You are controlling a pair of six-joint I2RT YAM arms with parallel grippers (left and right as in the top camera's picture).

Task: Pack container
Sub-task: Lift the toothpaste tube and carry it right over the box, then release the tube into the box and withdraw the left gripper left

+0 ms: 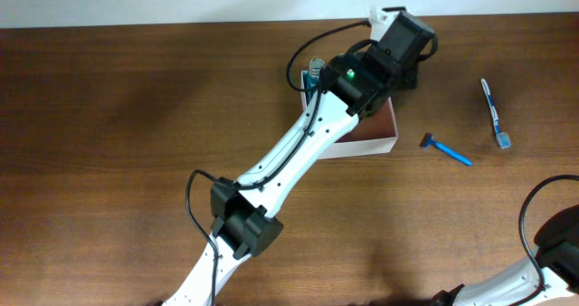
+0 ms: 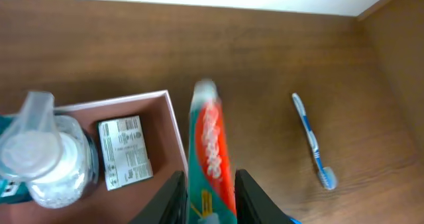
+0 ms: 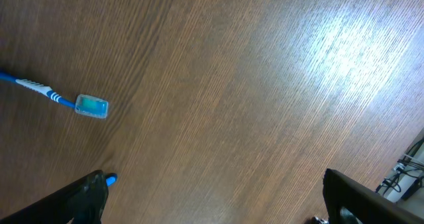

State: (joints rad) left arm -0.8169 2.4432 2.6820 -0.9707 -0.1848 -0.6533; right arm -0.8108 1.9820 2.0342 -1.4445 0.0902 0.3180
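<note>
Container [image 2: 174,124] lies just beside the left pincer [image 2: 212,199], which pinches a toothpaste tube [image 2: 213,144].

Overhead looks straight down; both close wrist views share the toothbrush [image 2: 311,141].

Brown wood-grain table [image 1: 109,116], white band [image 1: 136,3] along its far edge

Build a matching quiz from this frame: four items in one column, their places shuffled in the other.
1 toothpaste tube
2 clear bottle
3 razor
4 toothbrush

a inside the container
b on the table, farthest from the container
c clamped in the left pincer
d on the table, between container and toothbrush

Pairs: 1-c, 2-a, 3-d, 4-b
</note>
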